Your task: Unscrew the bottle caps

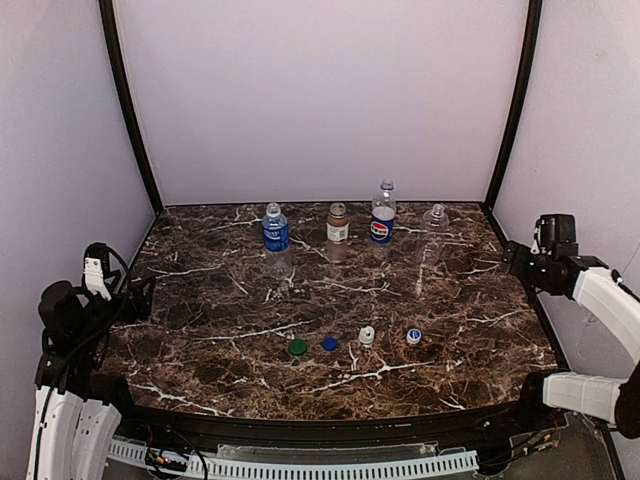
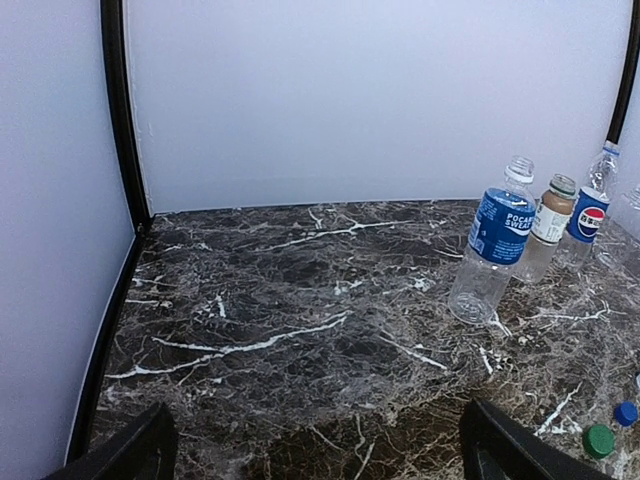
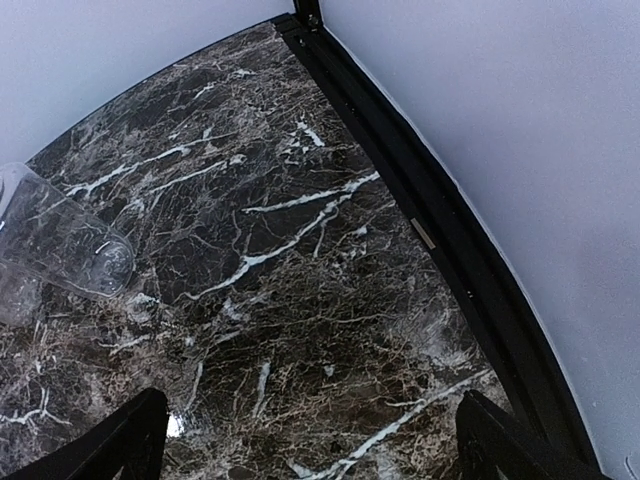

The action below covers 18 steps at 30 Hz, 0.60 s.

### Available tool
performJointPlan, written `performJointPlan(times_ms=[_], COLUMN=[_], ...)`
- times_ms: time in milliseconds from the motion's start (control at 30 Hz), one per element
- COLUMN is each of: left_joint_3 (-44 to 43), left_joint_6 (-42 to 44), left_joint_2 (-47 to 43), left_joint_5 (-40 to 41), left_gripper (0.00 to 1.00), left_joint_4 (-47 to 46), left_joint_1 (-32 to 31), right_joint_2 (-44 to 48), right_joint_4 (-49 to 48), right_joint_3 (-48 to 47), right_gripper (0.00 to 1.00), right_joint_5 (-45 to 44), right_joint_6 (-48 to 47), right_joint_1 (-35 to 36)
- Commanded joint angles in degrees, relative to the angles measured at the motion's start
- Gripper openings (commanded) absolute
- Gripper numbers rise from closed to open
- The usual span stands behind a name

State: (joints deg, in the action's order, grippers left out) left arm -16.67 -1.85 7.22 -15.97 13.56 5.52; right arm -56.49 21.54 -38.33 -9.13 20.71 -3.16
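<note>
Four bottles stand in a row at the back: blue label (image 1: pixel 275 235), brown-filled (image 1: pixel 338 228), Pepsi (image 1: pixel 382 218), plain clear (image 1: pixel 434 222). Four caps lie in a row nearer the front: green (image 1: pixel 297 347), dark blue (image 1: pixel 329 343), white (image 1: pixel 367 335), white with blue mark (image 1: pixel 414 336). My left gripper (image 1: pixel 138 297) is open and empty at the left edge. My right gripper (image 1: pixel 512 258) is open and empty at the right edge. The left wrist view shows the blue-label bottle (image 2: pixel 495 245), brown bottle (image 2: pixel 550 225), Pepsi bottle (image 2: pixel 590 215), green cap (image 2: pixel 598 440) and blue cap (image 2: pixel 625 412). The right wrist view shows the plain bottle (image 3: pixel 60 245).
The dark marble table (image 1: pixel 220 330) has a black raised border (image 3: pixel 470 270) along its right side and white walls (image 1: pixel 320 90) on three sides. The left wrist gripper (image 2: pixel 315 455) and right wrist gripper (image 3: pixel 310 445) show only marble between their fingers.
</note>
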Motion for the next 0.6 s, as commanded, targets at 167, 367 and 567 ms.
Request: performJointPlan(times_ms=[167, 367, 567], left_joint_3=[0.8, 2.3, 2.9], left_joint_6=[0.3, 0.1, 0.2], left_joint_2=[1.6, 3.8, 4.8], left_joint_5=[1.9, 2.0, 3.1], left_gripper=[0.99, 0.99, 0.99], left_joint_4=[0.3, -2.4, -2.9], left_joint_1=[2.0, 2.6, 3.1], right_joint_2=[17.9, 36.2, 48.9], right_joint_4=[-6.3, -14.4, -15.0], right_joint_3=[13.6, 24.7, 29.0], right_gripper=[0.98, 0.99, 0.98], right_joint_5=[-6.0, -0.6, -0.1], right_joint_6=[8.5, 3.4, 2.7], right_joint_1=[0.0, 0.0, 0.0])
